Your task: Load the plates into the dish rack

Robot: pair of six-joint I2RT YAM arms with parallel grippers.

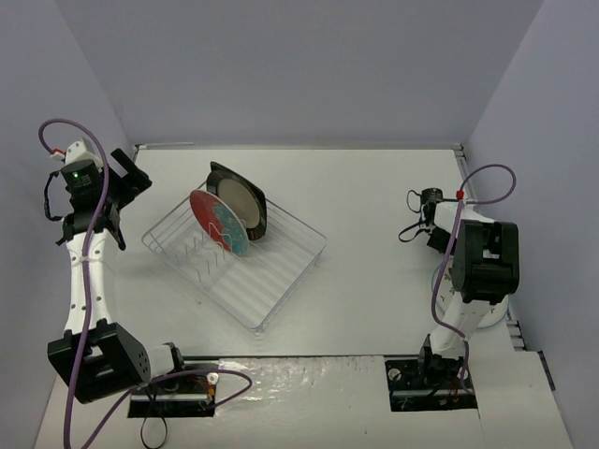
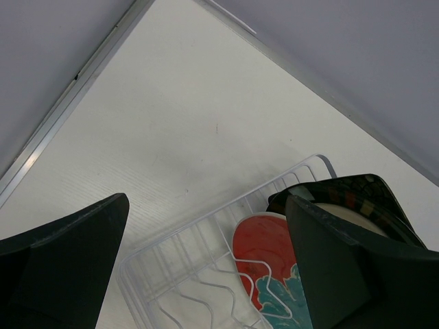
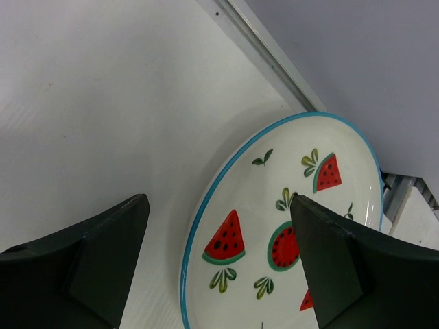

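The wire dish rack (image 1: 267, 271) stands mid-table and holds three plates upright: the square black floral plate (image 1: 251, 190) at the back, the round beige plate (image 1: 240, 201) against it, and the red-and-teal floral plate (image 1: 215, 220) in front. The left wrist view shows the rack (image 2: 171, 264), the red-and-teal plate (image 2: 264, 250) and the black plate (image 2: 363, 188). My left gripper (image 2: 206, 199) is open and empty, raised beside the rack's far left corner (image 1: 131, 178). My right gripper (image 3: 218, 200) is open over the blue rim of the white plate with red triangles (image 3: 295, 199), which the right arm hides in the top view.
A metal rail (image 3: 267, 55) along the table's edge runs just beyond the white plate, with the grey wall behind it. The same kind of rail (image 2: 68, 110) borders the table's far left. The right arm (image 1: 482, 267) is folded over the table's right side.
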